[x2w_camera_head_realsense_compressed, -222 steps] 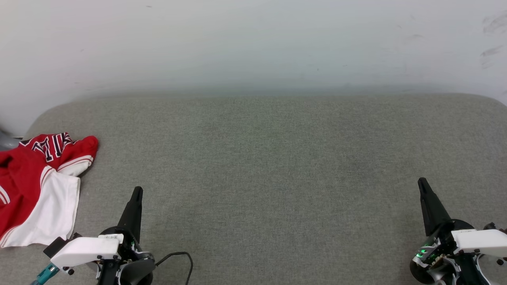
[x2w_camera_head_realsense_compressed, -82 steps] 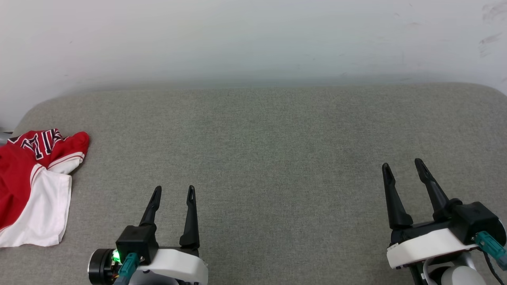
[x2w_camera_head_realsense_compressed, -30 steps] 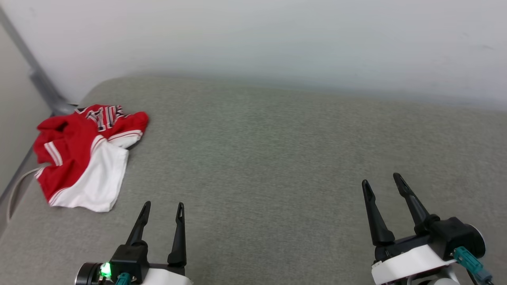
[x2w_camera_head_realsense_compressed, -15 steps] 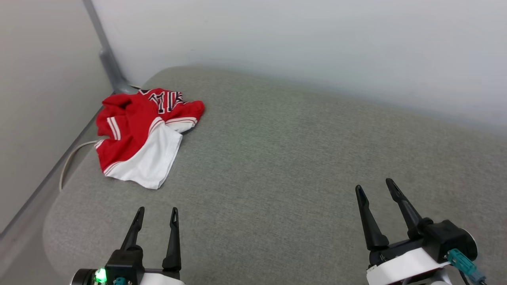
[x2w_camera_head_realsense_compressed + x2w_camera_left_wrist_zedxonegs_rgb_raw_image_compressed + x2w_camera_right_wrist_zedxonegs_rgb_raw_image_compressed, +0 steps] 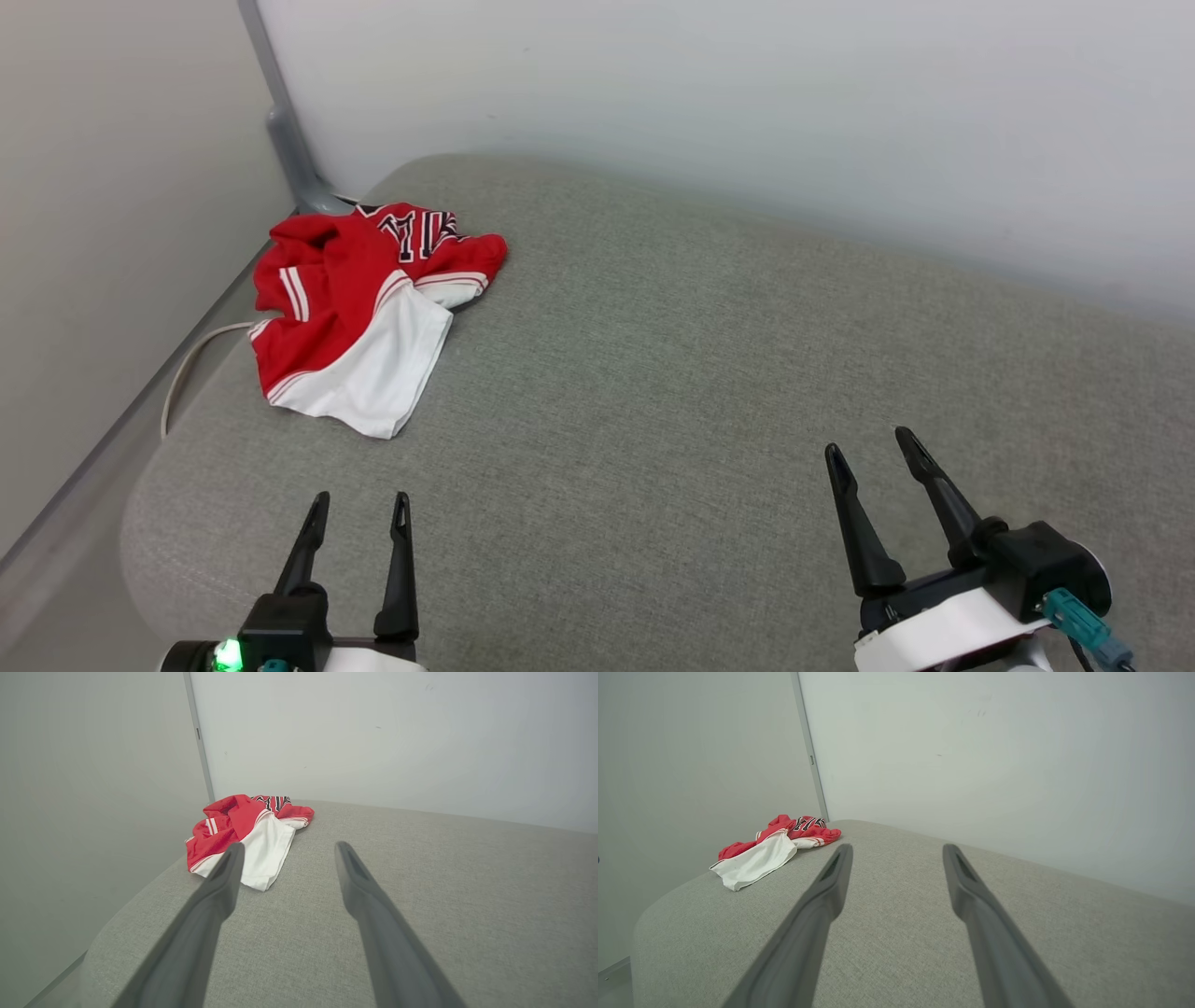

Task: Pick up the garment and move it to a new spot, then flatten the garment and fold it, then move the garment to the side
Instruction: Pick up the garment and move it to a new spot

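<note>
— As seen from the head, where does the shirt lie?

— Head view. The shirt (image 5: 359,308) lies crumpled at the far left corner of the grey cushion (image 5: 709,373), close to its left edge. The white sleeve is nearest the robot and the black-and-white lettering is at the far end. A pale cable (image 5: 187,364) curves just beside the cushion's left edge. A grey post (image 5: 285,140) rises in the corner behind the shirt.

— And the two grippers there?

— The left gripper (image 5: 362,504) is at the lower left, fingers spread wide with nothing between them, well short of the shirt. The right gripper (image 5: 868,446) is at the lower right, equally wide and empty, well apart from the shirt. Bare cushion lies under both.

— What of the left wrist view?

— Left wrist view. The left gripper (image 5: 288,847) points over the cushion with its fingers wide and bare fabric between them. The shirt (image 5: 233,816) sits ahead and to the left. One fingertip shows in front of the white sleeve, not gripping it.

— And the right wrist view?

— Right wrist view. The right gripper (image 5: 897,847) is spread wide and holds nothing. The shirt (image 5: 759,861) lies far off to the left, at the cushion's corner by the post.
</note>
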`<state>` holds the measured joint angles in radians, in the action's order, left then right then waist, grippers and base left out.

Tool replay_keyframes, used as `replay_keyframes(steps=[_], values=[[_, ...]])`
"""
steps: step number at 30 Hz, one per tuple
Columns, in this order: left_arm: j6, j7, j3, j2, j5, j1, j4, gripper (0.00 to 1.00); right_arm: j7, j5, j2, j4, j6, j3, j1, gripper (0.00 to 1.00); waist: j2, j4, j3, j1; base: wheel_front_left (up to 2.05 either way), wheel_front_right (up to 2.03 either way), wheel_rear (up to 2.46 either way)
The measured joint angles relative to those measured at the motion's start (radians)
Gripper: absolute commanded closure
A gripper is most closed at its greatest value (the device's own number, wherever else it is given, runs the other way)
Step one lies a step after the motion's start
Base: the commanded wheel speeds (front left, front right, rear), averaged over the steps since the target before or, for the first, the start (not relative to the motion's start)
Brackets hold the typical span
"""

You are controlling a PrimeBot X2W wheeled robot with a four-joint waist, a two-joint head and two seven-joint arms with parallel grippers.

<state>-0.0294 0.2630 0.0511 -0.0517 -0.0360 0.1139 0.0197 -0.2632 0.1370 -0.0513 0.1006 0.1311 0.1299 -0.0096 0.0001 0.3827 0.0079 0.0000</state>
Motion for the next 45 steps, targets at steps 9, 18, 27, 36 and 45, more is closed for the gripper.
replay_keyframes(steps=[9,18,27,36,45], values=[[-0.015,0.0,-0.076,-0.029,0.012,-0.058,0.012,0.0,0.0,-0.053,0.0,-0.023,0.0,0.004,-0.035,0.0,0.0,-0.049,0.071,0.0,0.0,0.0,0.0],[0.079,-0.018,-0.15,-0.189,-0.027,-0.329,0.292,0.0,0.0,-0.112,-0.003,-0.067,0.0,-0.054,-0.111,0.0,0.0,-0.121,0.242,0.0001,0.0,0.0,0.0],[0.154,-0.234,-0.09,-0.4,-0.065,-0.647,0.522,0.0,0.0,-0.119,-0.049,-0.115,0.0,-0.084,-0.158,0.0,-0.0001,-0.18,0.431,0.0002,0.0,0.0,0.0],[0.158,-0.533,0.064,-0.539,-0.271,-0.797,0.621,0.0,0.0,-0.123,-0.071,-0.151,0.0,-0.096,-0.186,0.0,0.0,-0.235,0.555,0.0003,0.0,0.0,0.0],[0.155,-0.629,0.195,-0.624,-0.488,-0.821,0.59,1.0,0.0,-0.131,-0.077,-0.154,0.0,-0.108,-0.184,0.0,0.0,-0.253,0.575,0.0002,0.0,0.0,0.0]])
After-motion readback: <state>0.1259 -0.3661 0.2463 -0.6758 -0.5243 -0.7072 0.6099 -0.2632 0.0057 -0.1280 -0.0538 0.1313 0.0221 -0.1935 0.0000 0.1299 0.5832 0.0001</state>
